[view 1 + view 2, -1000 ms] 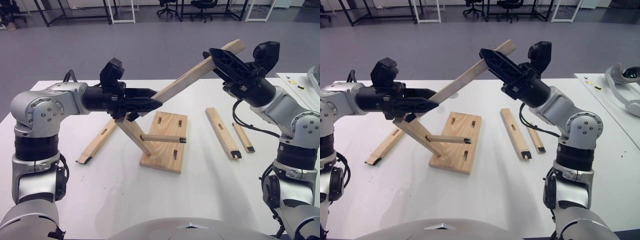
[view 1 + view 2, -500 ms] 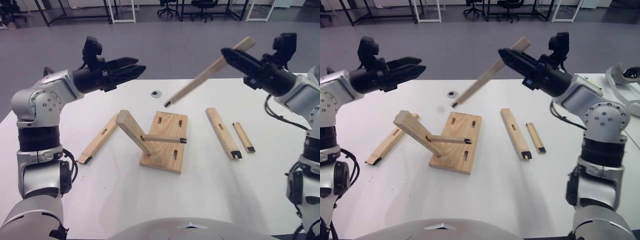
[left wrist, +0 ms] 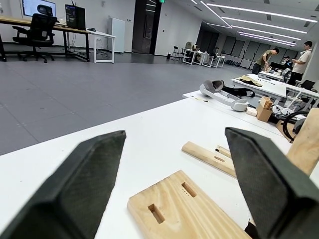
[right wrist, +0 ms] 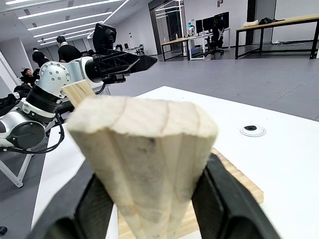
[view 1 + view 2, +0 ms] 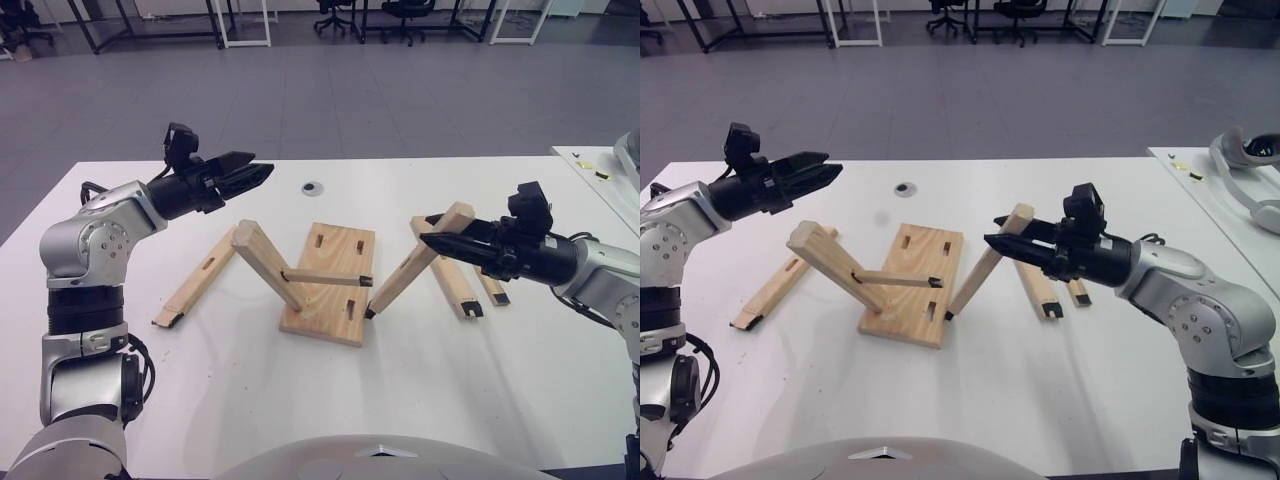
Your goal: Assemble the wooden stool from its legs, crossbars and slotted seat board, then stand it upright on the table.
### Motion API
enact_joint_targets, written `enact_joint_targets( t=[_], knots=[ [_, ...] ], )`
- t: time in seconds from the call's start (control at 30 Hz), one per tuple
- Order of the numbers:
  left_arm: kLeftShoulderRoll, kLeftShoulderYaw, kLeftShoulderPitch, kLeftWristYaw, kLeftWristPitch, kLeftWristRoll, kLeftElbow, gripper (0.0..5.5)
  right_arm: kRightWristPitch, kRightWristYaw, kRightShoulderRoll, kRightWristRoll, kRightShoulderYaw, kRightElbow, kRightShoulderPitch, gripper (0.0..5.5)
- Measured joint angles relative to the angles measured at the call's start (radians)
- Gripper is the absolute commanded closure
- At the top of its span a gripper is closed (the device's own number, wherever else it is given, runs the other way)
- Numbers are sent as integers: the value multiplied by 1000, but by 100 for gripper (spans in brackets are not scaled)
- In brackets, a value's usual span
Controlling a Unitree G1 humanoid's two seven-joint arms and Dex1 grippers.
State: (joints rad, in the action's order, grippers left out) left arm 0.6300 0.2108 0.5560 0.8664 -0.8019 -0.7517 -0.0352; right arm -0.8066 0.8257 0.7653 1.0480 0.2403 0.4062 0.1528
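The slotted seat board [image 5: 335,262] lies flat, a tilted leg [image 5: 262,260] rising from it with a crossbar [image 5: 322,277] in its side. A second leg [image 5: 408,270] slants from beside the board's right edge up into the right gripper [image 5: 432,239]. A spare leg [image 5: 193,279] lies left of the board, another leg [image 5: 455,285] right.

No legible text, label, brand, number or sign anywhere.
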Motion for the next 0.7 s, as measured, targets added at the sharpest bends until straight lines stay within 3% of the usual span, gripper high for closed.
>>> enact_joint_targets(
  t=[0.27,0.43,0.7],
  knots=[
    [-10,-3,-13,-2,-41,-26,42,183,7,27,-20,56,50,29,6,342],
    [-17,-9,-17,-4,-62,-34,64,183,49,81,-33,-22,-38,31,-4,342],
    [-18,-16,-20,0,-100,-71,93,183,83,82,-72,-70,-73,-9,2,342]
  ],
)
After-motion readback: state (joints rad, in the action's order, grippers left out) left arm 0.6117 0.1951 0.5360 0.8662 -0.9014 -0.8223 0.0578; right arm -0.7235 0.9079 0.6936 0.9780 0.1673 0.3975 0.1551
